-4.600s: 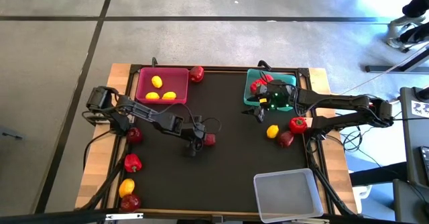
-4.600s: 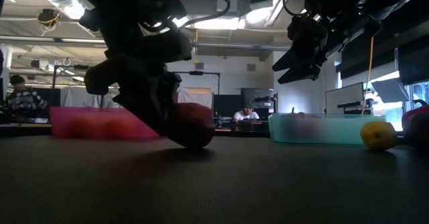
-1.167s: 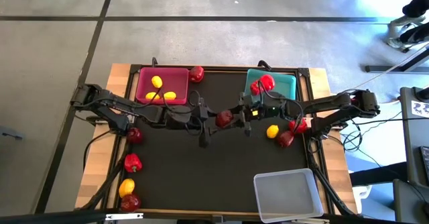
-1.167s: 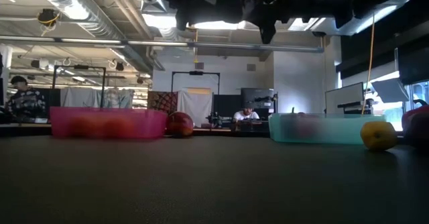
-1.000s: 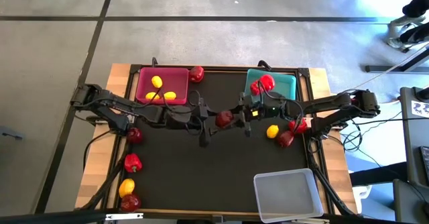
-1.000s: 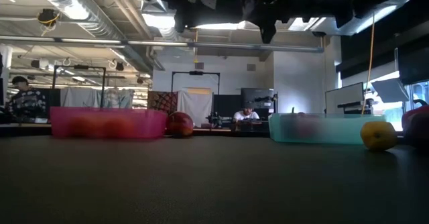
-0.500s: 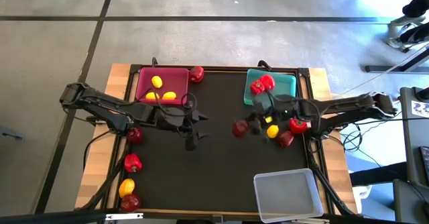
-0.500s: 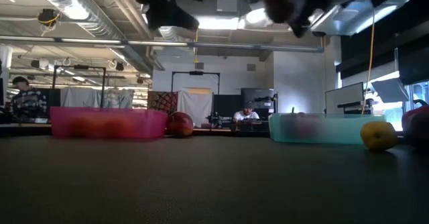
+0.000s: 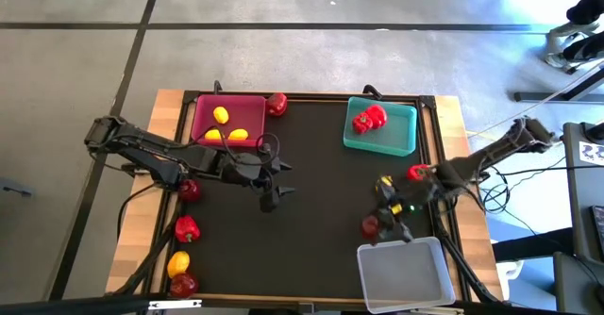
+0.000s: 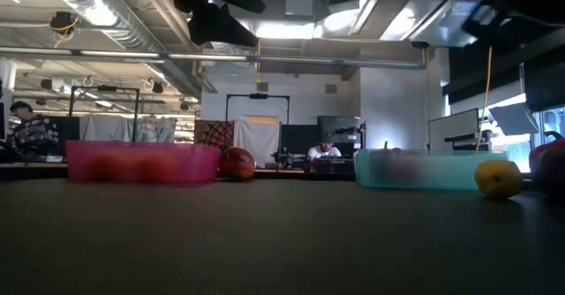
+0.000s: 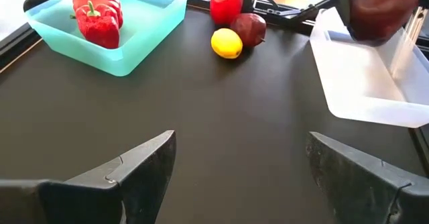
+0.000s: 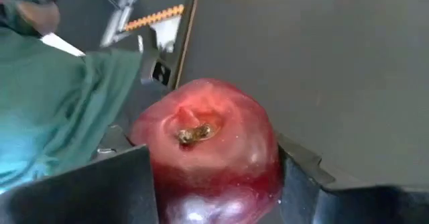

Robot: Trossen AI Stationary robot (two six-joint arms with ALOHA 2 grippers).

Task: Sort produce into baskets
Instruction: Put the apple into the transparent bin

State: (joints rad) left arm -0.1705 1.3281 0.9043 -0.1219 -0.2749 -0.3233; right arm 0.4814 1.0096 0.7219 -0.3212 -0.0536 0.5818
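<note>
My right gripper (image 9: 374, 226) is shut on a dark red apple (image 9: 369, 225) at the far left corner of the clear tray (image 9: 408, 275); in the left wrist view the apple (image 11: 382, 8) hangs above that tray (image 11: 365, 83). My left gripper (image 9: 269, 189) is open and empty over the table's middle, its fingers (image 11: 144, 163) spread wide. The teal tray (image 9: 396, 136) holds red peppers (image 9: 368, 119). The pink tray (image 9: 203, 112) holds yellow lemons (image 9: 226, 131). A pepper (image 9: 416, 173) and a lemon (image 9: 385, 181) lie on the mat near the right arm. My right gripper pinches the apple by two opposite sides (image 12: 157, 160) between its two fingers (image 12: 114, 184). The apple's stem dimple (image 12: 191, 133) faces the wrist camera. The fingers come slanting from the table's far right. The apple is lifted clear of the mat.
An apple (image 9: 276, 104) lies beside the pink tray's right wall. Along the table's left edge lie an apple (image 9: 189, 190), a pepper (image 9: 187, 228), a lemon (image 9: 177, 263) and another apple (image 9: 183, 284). Another apple (image 11: 248, 28) lies by the loose lemon and pepper.
A second ago both grippers met at the apple over the table's middle. My left gripper has drawn back toward the table's left edge without it. My right gripper has carried the apple toward the near right, to the clear tray's corner.
</note>
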